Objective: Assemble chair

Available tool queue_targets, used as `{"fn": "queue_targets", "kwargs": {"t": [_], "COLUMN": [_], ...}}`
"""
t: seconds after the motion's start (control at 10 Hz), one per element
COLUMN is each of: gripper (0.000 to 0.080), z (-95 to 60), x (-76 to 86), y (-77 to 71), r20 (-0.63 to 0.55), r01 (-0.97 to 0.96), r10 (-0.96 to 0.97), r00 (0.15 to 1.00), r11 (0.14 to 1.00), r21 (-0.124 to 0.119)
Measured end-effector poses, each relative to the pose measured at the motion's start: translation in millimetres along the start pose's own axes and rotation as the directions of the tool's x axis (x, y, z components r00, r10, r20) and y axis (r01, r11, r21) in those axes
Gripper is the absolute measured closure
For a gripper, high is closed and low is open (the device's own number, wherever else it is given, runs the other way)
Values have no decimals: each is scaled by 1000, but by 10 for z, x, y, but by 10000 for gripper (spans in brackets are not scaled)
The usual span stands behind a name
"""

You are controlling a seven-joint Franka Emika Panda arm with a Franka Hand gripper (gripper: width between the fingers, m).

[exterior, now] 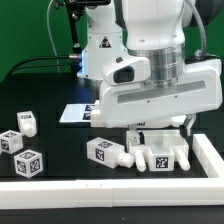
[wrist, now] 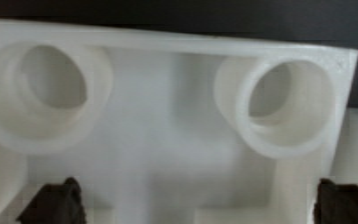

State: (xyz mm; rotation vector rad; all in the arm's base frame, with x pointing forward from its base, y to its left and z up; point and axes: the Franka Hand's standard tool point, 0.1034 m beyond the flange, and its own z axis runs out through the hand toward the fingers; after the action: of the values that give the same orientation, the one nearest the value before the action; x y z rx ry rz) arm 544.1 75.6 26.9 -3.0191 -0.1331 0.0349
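A robotics lab, and this is my bench.
I am a bulky white machine arm reaching over a matte black worktop, which is fenced along its edges by a long white border rail. Small glossy white plastic blocks, each printed with black-and-white square tags, lie scattered on it, and a thin flat white marker board carrying more such tags lies further back. Behind me thin black cables run in front of a plain green backdrop.
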Motion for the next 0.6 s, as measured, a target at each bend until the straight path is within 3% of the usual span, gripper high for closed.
{"fn": "queue_targets", "kwargs": {"t": [0.2, 0.6], "gripper": [150, 150], "z": [61, 139], "x": [-20, -23], "y": [-77, -78], "r20": [4, 2], "r01": [4, 6], "r10": [-4, -6], "r00": [1000, 1000], "r11": [1000, 1000], "r21": [-1, -2]}}
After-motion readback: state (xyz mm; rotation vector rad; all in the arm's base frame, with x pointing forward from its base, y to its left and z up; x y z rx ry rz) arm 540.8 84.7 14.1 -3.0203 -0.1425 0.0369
